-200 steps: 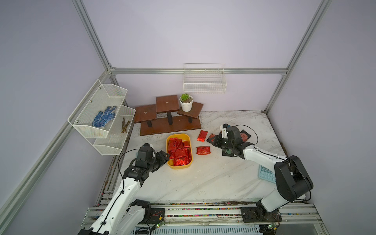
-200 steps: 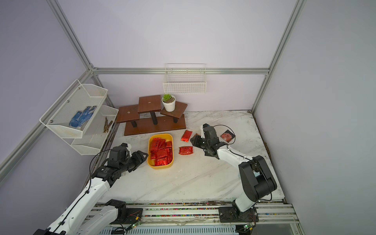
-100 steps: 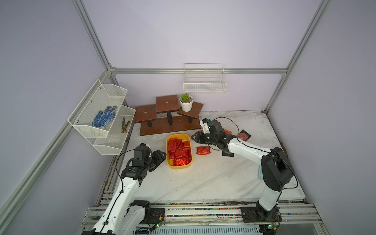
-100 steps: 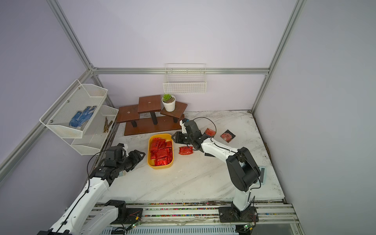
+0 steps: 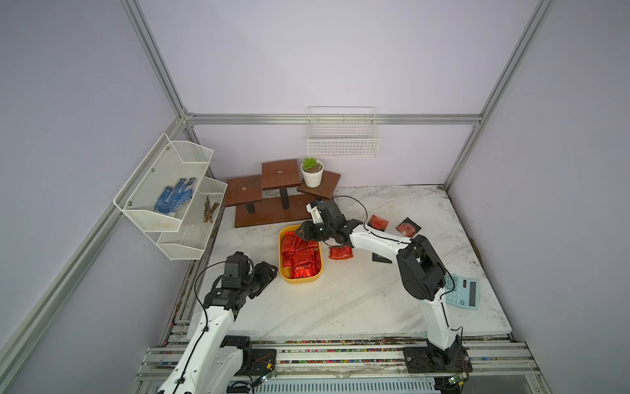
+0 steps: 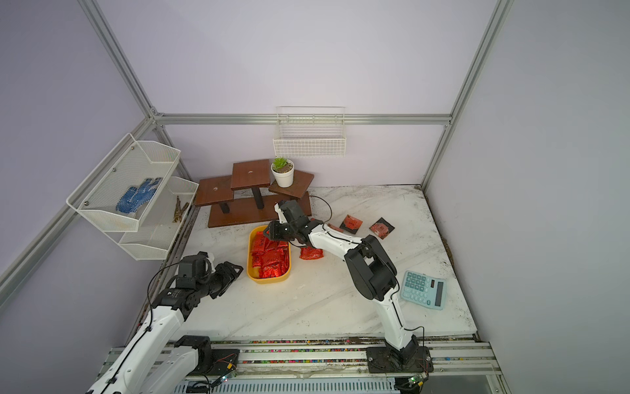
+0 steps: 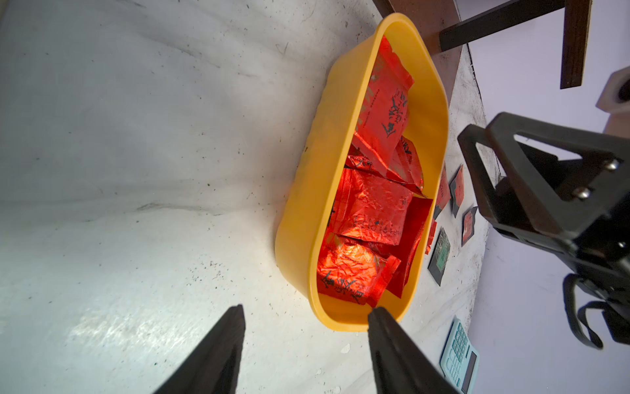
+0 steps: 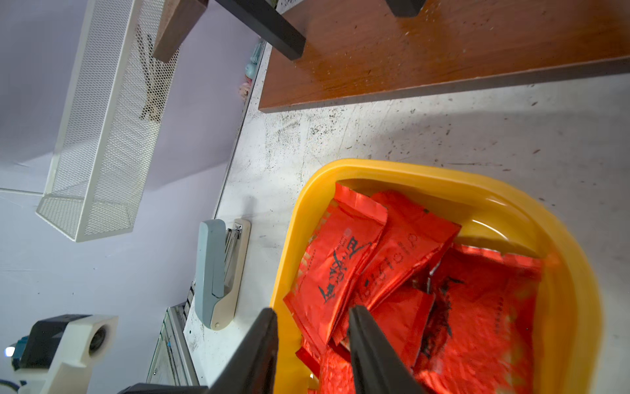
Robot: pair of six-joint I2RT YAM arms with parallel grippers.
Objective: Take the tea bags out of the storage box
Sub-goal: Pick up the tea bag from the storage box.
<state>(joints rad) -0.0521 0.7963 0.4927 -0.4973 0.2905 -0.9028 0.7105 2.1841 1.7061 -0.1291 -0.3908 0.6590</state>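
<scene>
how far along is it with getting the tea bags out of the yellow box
Early on. Done: two red sachets and a few black packets lie on the table outside the storage box. In hand: nothing; the right gripper hovers open over the box's far end, the left gripper sits open beside it. Left: the pile of tea bags inside.

White marble-look table (image 5: 341, 300), dark specks all over it. Directly on it:
- Brown stepped wooden stand (image 5: 269, 213) at the back.
- Yellow storage box (image 5: 300, 281) just in front of the stand, with a small gap between them.
- Two red tea bags (image 5: 340, 253) right of the box, not touching it.
- Black packet with red label (image 5: 378, 222) further back right, with a second black packet (image 5: 408, 227) beside it.
- Dark flat packet (image 5: 381, 258), partly covered; its label is probably green.
- Pale blue calculator (image 5: 463, 291) near the right edge.
- Grey stapler (image 8: 220, 273) at the left edge.
</scene>
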